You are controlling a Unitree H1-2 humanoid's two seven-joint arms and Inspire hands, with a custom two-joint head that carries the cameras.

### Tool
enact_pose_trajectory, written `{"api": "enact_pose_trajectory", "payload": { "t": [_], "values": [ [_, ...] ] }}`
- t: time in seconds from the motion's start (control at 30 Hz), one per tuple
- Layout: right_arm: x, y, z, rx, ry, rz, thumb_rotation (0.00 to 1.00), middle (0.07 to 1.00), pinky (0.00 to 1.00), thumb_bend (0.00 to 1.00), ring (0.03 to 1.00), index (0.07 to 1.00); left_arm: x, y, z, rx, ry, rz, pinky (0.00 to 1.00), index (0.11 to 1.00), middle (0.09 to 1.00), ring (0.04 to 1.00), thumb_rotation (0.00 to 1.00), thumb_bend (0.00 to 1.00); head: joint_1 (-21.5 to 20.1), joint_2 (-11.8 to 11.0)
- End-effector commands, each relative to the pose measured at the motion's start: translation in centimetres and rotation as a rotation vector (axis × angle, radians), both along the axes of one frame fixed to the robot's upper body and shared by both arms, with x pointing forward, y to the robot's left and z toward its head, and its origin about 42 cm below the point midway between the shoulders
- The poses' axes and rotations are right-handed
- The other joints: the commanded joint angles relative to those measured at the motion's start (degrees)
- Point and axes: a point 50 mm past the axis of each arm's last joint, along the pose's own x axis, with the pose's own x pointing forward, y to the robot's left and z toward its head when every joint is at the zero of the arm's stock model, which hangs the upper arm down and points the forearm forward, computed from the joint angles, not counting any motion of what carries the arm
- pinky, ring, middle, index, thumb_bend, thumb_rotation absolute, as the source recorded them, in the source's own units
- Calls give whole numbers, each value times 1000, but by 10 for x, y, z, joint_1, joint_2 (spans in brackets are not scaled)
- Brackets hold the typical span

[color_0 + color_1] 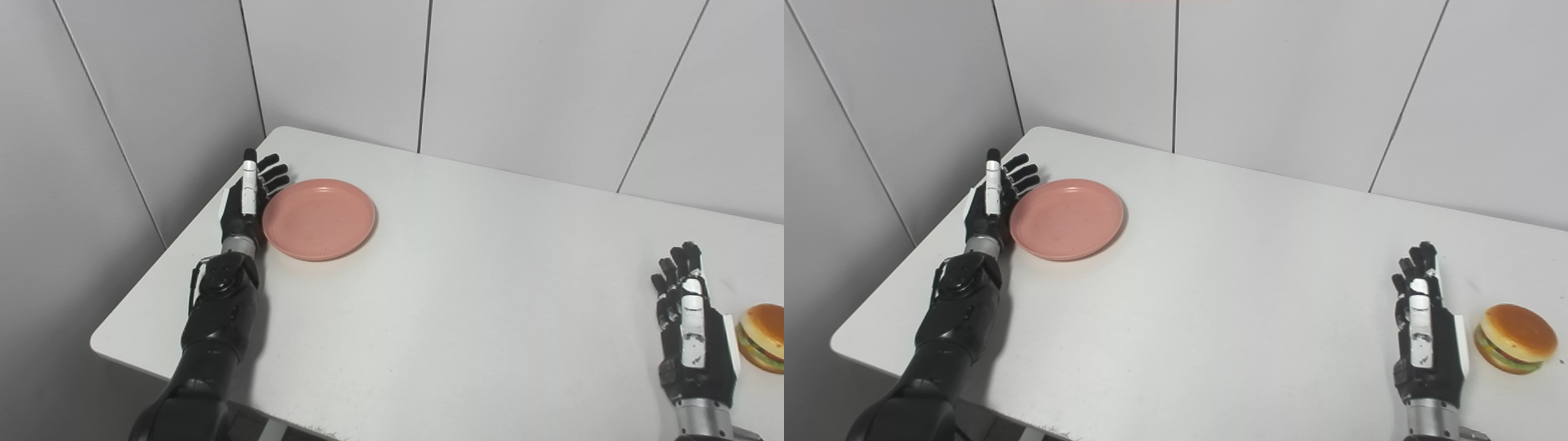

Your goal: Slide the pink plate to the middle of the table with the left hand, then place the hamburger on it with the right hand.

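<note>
A pink plate lies on the white table near its far left corner. My left hand stands on edge against the plate's left rim, open, fingers stretched toward the wall. A hamburger with a tan bun sits near the table's right edge. Just left of the hamburger rests my right hand, open, a small gap between them, holding nothing.
Grey wall panels close off the back and left of the table. The table's front edge runs near my left forearm, and the left edge lies just beside the left hand.
</note>
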Motion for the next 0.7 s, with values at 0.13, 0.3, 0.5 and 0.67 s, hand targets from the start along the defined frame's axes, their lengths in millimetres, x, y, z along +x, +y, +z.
{"api": "enact_pose_trajectory", "payload": {
  "t": [0.13, 0.3, 0.5, 0.67],
  "values": [
    [-9, -1, -9, -1, 29, -15, 890, 1000, 1000, 543, 1000, 1000, 10, -10, 13, 5, -28, -34, 743, 723, 737, 754, 963, 908, -2, 2],
    [-8, -3, -9, -13, 24, -12, 897, 1000, 1000, 548, 999, 1000, 10, -18, 9, -21, -25, -44, 757, 725, 741, 762, 964, 897, -3, 5],
    [-9, 0, -7, -11, 23, -17, 903, 1000, 1000, 531, 996, 1000, 13, -35, 10, -37, -29, -111, 765, 744, 757, 776, 977, 892, -15, 10],
    [-9, 2, -8, -17, 27, -15, 905, 1000, 1000, 543, 999, 1000, 16, -57, 10, -35, -19, -159, 756, 748, 765, 783, 959, 911, -31, 15]
  ]
}}
